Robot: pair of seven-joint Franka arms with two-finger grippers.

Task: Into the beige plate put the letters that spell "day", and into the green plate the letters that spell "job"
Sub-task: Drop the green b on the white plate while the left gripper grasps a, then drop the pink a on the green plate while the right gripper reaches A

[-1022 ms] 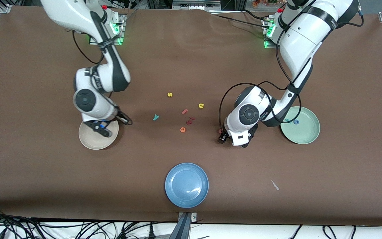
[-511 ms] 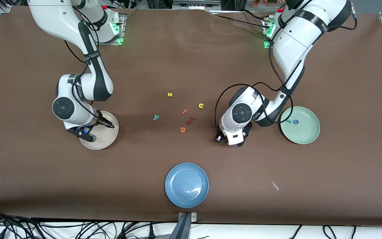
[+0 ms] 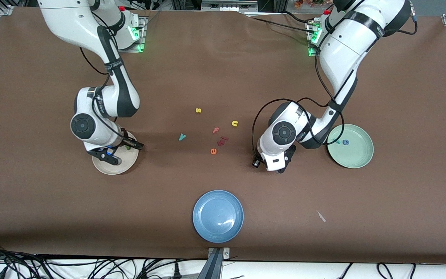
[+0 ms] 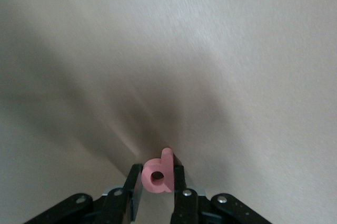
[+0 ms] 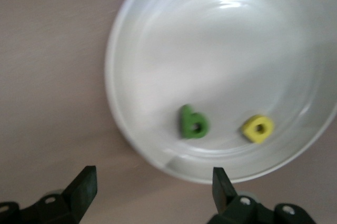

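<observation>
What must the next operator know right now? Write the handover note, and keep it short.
Left gripper: shut on the pinkish-red b, low at the table beside the green plate.
Right gripper: open over the beige plate.
Done: green d and yellow a in the beige plate; teal j and blue o in the green plate.
Left: b into the green plate; teal y, on the table, into the beige plate.

A brown table [image 3: 223, 69] carries three plates and scattered letters.
</observation>
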